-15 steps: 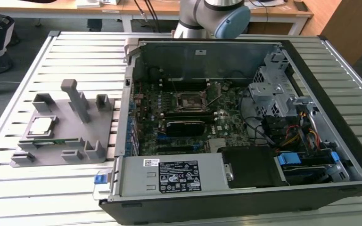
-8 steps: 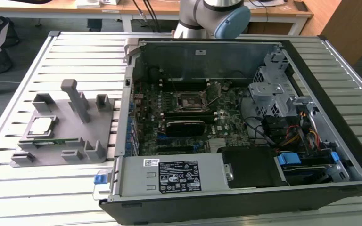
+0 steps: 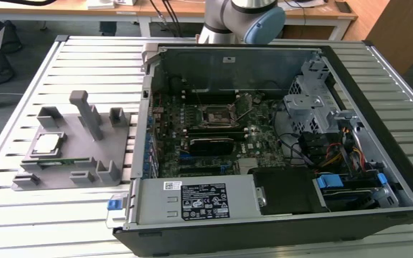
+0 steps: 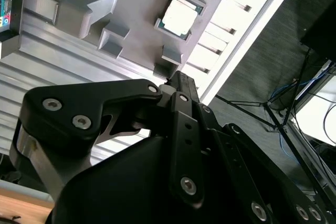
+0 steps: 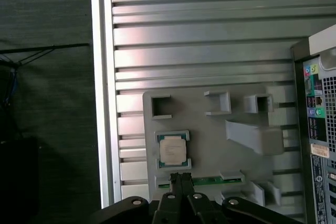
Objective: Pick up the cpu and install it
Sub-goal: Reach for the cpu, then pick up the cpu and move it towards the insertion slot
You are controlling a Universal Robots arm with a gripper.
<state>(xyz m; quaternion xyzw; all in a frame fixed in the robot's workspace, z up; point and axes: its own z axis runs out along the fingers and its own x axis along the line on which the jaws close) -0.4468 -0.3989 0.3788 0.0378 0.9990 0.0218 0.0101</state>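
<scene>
My tool [image 5: 181, 178] hangs above the grey fixture [image 5: 210, 129] with its two fingers drawn together and nothing between them; in the first wrist view the tips sit just beside the cpu [image 5: 172, 149], not touching it. The cpu lies flat in a shallow square pocket of the fixture, silvery top up; the task's lifting has not begun.

My first worry is the fingers themselves; closed as they are, they would come down on the chip's top rather than round its edges, and I judge that would press or scratch it. The pocket's raised corners hug the chip closely, so a finger set slightly off could catch a corner and tip the chip out of level; thin and smooth as it is, it could slip from a crooked hold.

Just beside the pocket lies a long green strip [image 5: 210, 181]; a wide approach could knock it.

Farther off, on the slatted counter [image 3: 20, 215], the open computer case [image 3: 192, 207] stands at the exterior view's right, close beside the fixture. Its dark square socket [image 3: 216, 114] sits deep among the board's parts; I cannot tell whether its metal frame is raised. A chip brought in turned the wrong way, or tilted, would likely damage the contacts; the case walls also leave my arm little room.
</scene>
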